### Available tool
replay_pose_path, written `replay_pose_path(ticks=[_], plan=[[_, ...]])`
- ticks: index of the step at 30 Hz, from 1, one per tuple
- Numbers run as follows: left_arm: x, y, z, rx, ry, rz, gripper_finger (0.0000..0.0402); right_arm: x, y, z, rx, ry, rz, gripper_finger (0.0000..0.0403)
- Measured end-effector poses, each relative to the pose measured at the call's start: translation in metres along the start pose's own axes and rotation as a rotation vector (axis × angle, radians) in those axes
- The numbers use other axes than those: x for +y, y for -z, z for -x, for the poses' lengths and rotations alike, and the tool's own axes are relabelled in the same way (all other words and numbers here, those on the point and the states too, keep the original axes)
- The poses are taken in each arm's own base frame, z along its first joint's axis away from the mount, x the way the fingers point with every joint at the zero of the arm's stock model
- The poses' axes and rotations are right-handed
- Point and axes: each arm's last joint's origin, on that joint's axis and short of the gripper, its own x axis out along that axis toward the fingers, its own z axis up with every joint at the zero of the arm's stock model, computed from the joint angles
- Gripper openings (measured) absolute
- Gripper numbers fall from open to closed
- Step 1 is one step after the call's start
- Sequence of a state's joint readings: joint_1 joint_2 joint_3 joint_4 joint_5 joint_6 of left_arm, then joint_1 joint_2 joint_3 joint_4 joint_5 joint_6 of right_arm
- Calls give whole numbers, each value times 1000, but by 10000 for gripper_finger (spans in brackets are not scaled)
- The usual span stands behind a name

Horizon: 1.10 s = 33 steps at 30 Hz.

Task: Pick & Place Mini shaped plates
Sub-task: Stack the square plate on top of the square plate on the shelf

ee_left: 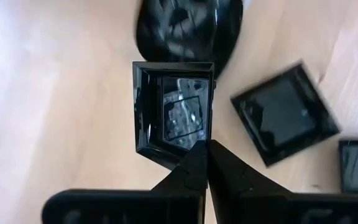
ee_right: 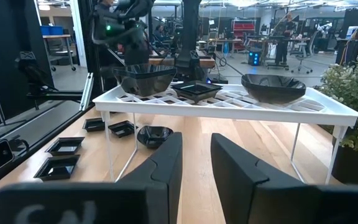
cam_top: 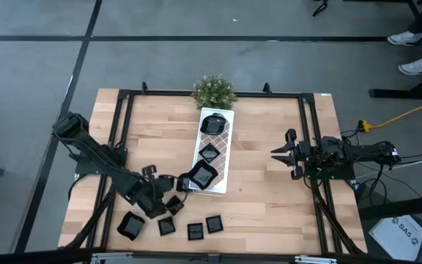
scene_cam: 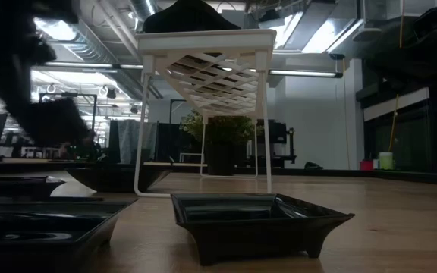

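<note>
Small glossy black dishes are spread about. Several lie on the wood near the table's near edge, among them a square one (cam_top: pixel 214 224) and a round one (ee_left: pixel 185 25) beside the tray's leg. A round dish (cam_top: pixel 212 123) and a square dish (cam_top: pixel 209 152) rest on the long white lattice tray (cam_top: pixel 224 139). My left gripper (cam_top: pixel 184 183) is a little left of the tray's near end, shut on another square dish (cam_top: pixel 202 174). My right gripper (cam_top: pixel 288 152) hangs open right of the tray, touching nothing. My left gripper (ee_left: pixel 205 155) pinches the square dish between its two fingers by the rim at one side (ee_left: pixel 188 146). The fingers come slanting from the table's left and near side. The dish (ee_right: pixel 145 78) is clear of the table, left of the tray's near end; it does not touch the tray.
A small green potted plant (cam_top: pixel 213 90) stands at the tray's far end. The tray stands on thin white legs (scene_cam: pixel 264 114), with room beneath. Bare wood lies between the tray and my right gripper. A black frame (cam_top: pixel 123 103) rims the table.
</note>
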<state>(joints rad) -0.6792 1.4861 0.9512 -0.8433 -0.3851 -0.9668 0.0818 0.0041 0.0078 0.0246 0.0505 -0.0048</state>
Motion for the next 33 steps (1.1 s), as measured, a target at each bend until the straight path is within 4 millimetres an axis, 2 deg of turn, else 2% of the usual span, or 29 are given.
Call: replay_pose_path(ticks=[7, 13, 33], plan=[[19, -6, 26, -171, -52, 30, 2, 0, 0, 0, 0, 0, 0, 85], [38, -13, 37, -246, -115, 53, 3, 0, 0, 0, 0, 0, 0, 85], [72, -41, 29, -224, -248, -25, 3, 0, 0, 0, 1, 0, 0, 85]])
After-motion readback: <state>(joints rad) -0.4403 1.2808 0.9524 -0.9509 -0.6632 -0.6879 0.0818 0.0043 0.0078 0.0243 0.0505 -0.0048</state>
